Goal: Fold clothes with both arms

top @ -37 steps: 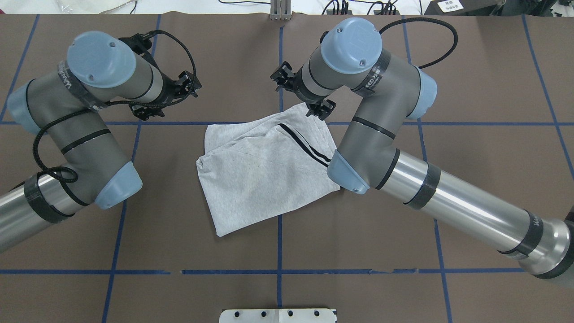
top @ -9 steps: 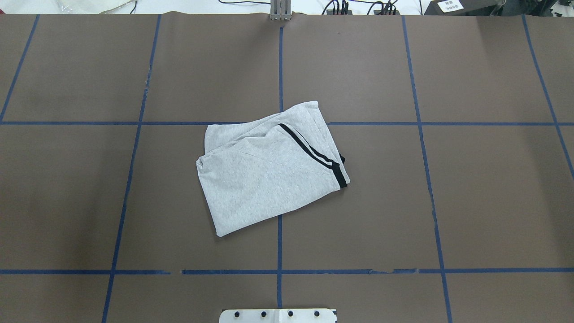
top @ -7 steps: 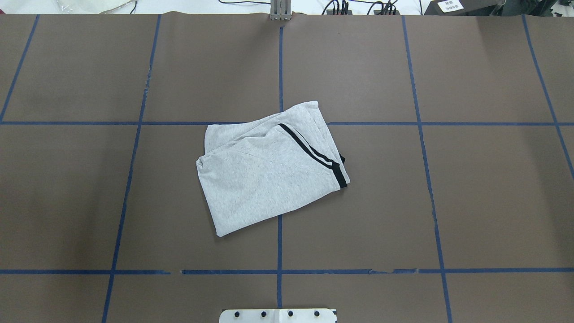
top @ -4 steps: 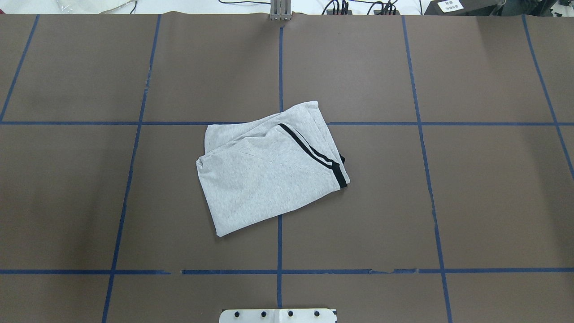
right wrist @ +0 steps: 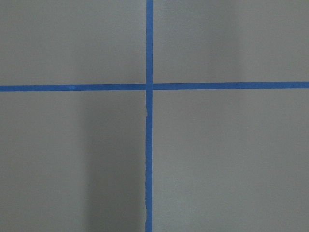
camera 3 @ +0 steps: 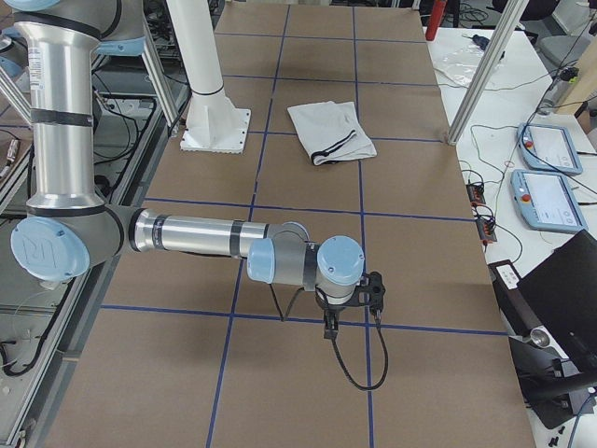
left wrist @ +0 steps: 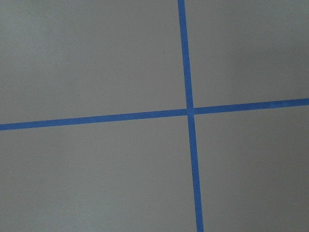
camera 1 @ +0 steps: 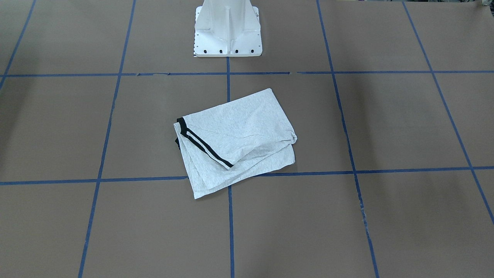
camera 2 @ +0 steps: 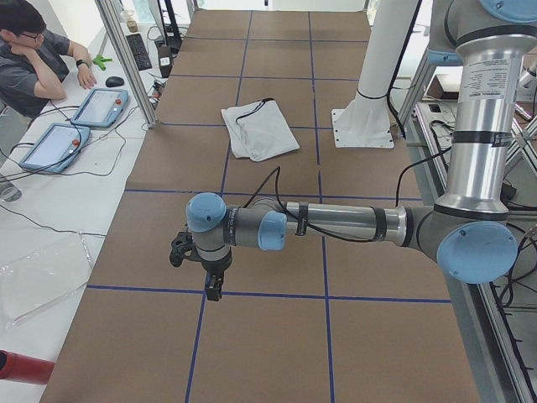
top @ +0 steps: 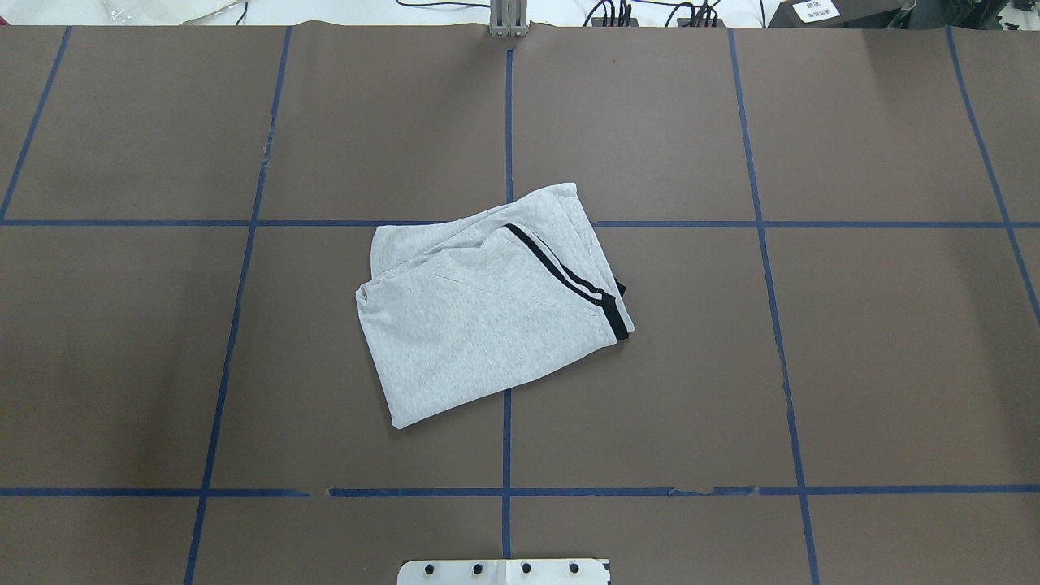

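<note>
- At the table's (top: 894,366) left end, the left arm (camera 2: 336,222) reaches out low over the brown covering, well apart from the T-shirt.
- The left gripper (camera 2: 214,288) points down over a crossing of blue tape lines (camera 2: 377,297). It is wide open.
- Its wrist camera shows only the covering and a tape crossing.
- Near the middle, the T-shirt (top: 479,325) lies flat on the table, folded into a rough, skewed rectangle. It straddles two tape lines and is apart from both grippers.
- The black double stripes (top: 561,272) run slantwise across its top layer to a black band at the right corner in the overhead view.
- A white pedestal (camera 1: 227,27) stands near the shirt on the robot's side.
- At the right end, the right arm (camera 3: 187,233) reaches out low in the same way.
- The right gripper (camera 3: 328,327) points down over a tape crossing, and it is wide open too.
</note>
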`<state>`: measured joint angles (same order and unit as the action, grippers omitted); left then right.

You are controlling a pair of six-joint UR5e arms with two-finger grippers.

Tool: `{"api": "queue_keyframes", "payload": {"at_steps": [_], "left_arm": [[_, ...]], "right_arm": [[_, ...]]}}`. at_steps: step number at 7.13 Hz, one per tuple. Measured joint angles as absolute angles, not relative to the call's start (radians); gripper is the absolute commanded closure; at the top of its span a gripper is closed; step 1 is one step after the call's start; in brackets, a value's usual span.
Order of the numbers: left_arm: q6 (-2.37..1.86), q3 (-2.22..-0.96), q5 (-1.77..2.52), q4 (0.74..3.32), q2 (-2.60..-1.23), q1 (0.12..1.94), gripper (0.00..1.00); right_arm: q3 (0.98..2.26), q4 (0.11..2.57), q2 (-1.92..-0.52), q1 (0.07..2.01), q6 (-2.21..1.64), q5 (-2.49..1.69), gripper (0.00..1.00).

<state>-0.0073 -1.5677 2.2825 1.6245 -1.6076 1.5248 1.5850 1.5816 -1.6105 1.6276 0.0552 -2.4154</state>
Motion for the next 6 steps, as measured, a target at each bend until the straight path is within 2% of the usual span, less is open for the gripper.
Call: {"api": "queue_keyframes", "payload": {"at_steps": [6], "left_arm": [[-0.010,-1.568,2.283,1.624,-1.611,1.523,0.00]], "right_arm": [[1.585,1.582,-1.605,1.628,0.055,-2.415,0.00]]}}
